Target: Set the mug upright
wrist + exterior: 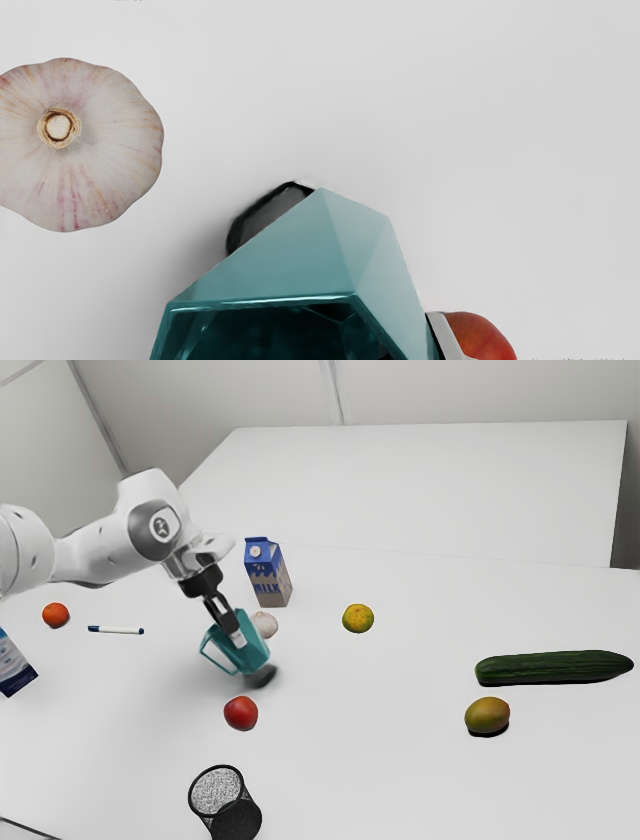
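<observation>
My gripper (236, 634) reaches down to the teal mug (246, 654) in the exterior view and is shut on its wall. The mug is tilted, its handle toward the exterior view's left and its base angled down toward the right, above a dark patch on the table. In the wrist view, the faceted mug (290, 260) shows its open mouth and dark inside. There the gripper (412, 347) has a pale-edged finger (446, 336) against the mug's outer side, with a small dark part of the other inside. Whether the base touches the table is unclear.
Garlic (85, 170) lies close by the mug, with a milk carton (268, 580) behind. A red fruit (241, 713) and black mesh cup (225, 795) stand nearer the camera. Further right are a yellow-green fruit (358, 618), a mango (487, 715) and a cucumber (555, 667).
</observation>
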Motion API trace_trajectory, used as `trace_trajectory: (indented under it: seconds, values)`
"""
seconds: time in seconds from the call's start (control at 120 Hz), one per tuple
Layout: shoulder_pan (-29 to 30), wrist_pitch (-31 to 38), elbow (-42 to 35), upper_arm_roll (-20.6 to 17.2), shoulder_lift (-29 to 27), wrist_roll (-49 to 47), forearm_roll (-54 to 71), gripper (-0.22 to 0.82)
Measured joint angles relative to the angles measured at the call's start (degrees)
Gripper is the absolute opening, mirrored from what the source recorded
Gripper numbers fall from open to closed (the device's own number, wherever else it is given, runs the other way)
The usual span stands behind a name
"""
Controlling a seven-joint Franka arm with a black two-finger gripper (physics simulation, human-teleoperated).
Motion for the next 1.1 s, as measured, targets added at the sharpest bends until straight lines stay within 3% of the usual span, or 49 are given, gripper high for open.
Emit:
trace_trajectory:
  seconds: [0.342, 0.8, 1.1]
  values:
    - [-1.25, 12.79, -6.76, -3.51, -2.77, -3.36, 13.73, -0.17]
    - [-1.38, 17.67, -9.93, -4.77, -2.88, -6.16, 17.65, -0.18]
    - [-1.3, 17.79, -9.98, -5.72, -4.22, -6.35, 17.68, 0.07]
